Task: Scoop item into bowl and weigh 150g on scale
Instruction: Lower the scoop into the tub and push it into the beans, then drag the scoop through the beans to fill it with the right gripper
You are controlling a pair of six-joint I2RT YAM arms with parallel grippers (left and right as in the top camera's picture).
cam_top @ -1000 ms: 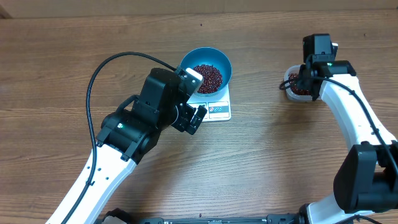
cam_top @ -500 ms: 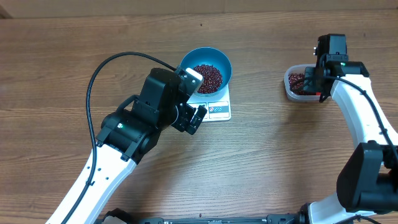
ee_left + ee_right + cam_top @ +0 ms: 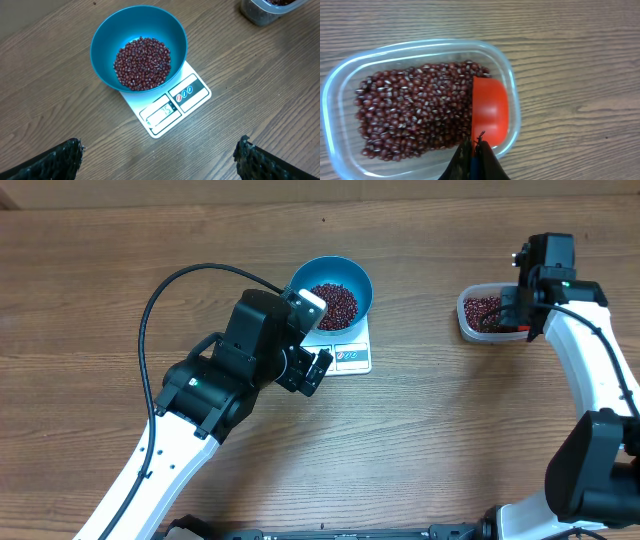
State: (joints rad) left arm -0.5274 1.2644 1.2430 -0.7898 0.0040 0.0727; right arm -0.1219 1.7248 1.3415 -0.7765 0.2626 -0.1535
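The blue bowl point(image 3: 332, 293) point(image 3: 138, 47) stands on the white scale point(image 3: 350, 357) point(image 3: 172, 107) and holds a heap of red-brown beans point(image 3: 142, 63). More beans point(image 3: 415, 111) point(image 3: 483, 308) lie in a clear plastic container point(image 3: 335, 95) point(image 3: 467, 320) at the right. My right gripper point(image 3: 474, 146) point(image 3: 527, 315) is shut on the handle of a red scoop point(image 3: 490, 112), whose cup sits empty at the container's right end, against the beans. My left gripper point(image 3: 159, 155) point(image 3: 312, 360) hangs open just in front of the scale, with nothing between its fingers.
The wooden table point(image 3: 450, 440) carries the scale and the container only. A black cable point(image 3: 160, 300) loops over the left arm. The container lies about a hand's width to the right of the scale.
The right arm has shifted to the right, uncovering more of the clear container. The left arm, bowl and scale have stayed still.
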